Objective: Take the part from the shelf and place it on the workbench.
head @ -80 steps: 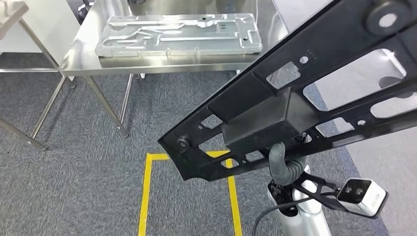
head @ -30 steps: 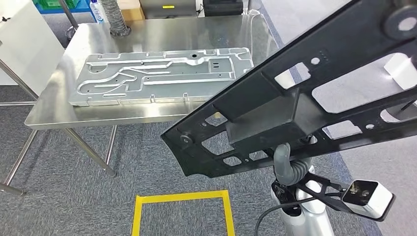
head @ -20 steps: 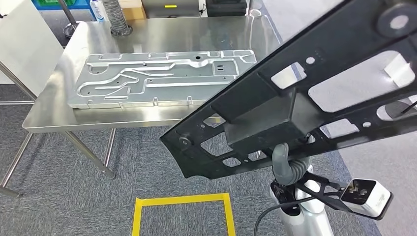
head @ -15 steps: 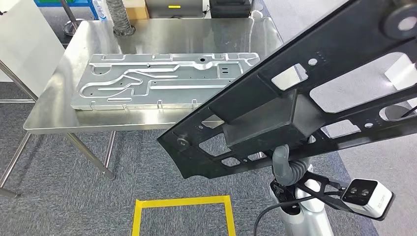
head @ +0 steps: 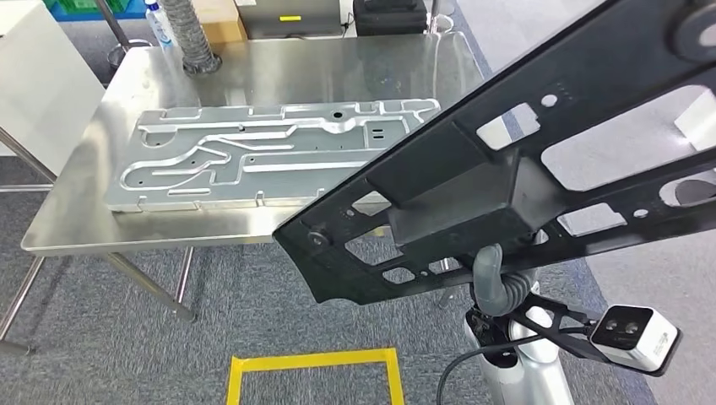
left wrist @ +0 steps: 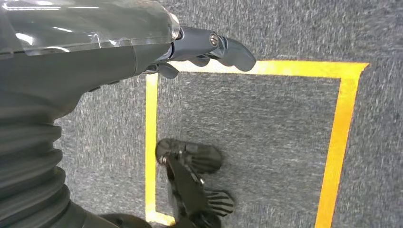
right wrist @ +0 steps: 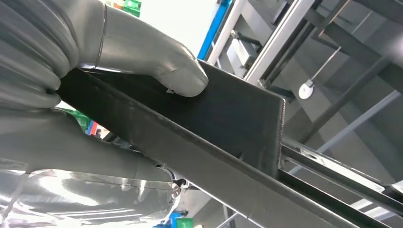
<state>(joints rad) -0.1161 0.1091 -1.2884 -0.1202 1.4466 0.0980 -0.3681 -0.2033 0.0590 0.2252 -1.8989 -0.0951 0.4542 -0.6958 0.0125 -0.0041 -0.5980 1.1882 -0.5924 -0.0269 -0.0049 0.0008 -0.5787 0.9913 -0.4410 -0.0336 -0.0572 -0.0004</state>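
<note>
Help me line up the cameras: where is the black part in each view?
Head view: black part crosses the right half diagonally, right hand beneath.
Left wrist view: not in it.
Right wrist view: its black edge runs diagonally under the thumb.
Shared landmark: the right hand.

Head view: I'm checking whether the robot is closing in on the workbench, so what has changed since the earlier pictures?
The camera moved: the workbench and its silver plate now sit nearer and lower in view, so the robot has approached. The right hand still holds the black part, tilted as before.
</note>
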